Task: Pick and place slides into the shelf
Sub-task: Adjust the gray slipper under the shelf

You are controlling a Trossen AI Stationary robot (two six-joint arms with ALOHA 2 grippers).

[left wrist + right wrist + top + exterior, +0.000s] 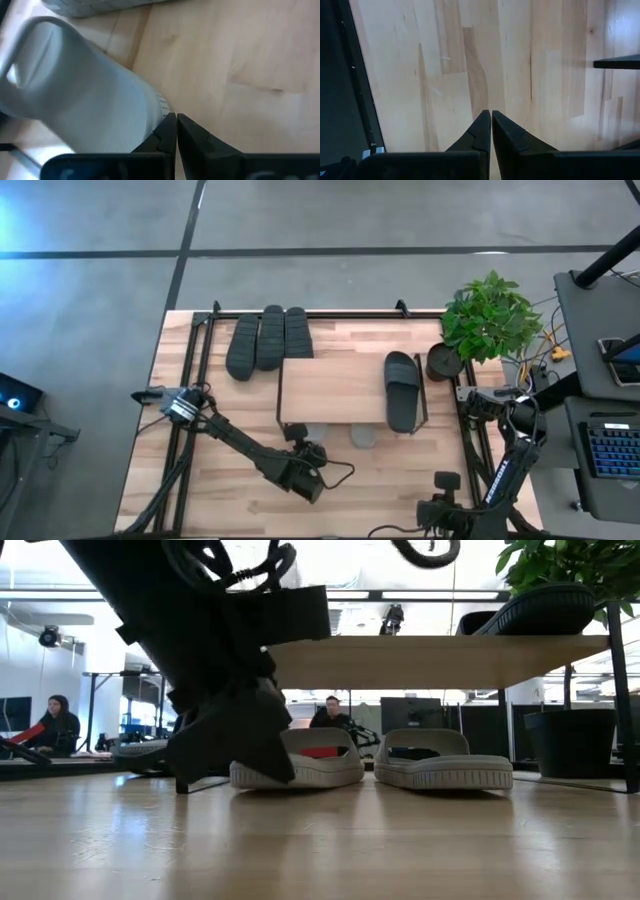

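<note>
Left pincer (pixel 235 755) clenched on nothing, low on the counter (pixel 400 480) by a light grey slide (pixel 300 762).

Its tips meet just beside that slide's heel end, right in front of the shelf (pixel 350 392). A second light grey slide (pixel 445 762) sits alongside under the shelf's board. One black slide (pixel 403 390) lies on top; three dark slides (pixel 268 340) lie together behind the shelf. The right pincer (pixel 491 131), also clenched empty, waits at the counter's near right corner, with a potted plant (pixel 490 315) at the far right corner.

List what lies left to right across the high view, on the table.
left pincer's arm base → three dark slides → left pincer → dark slide on the shelf → potted plant
</note>
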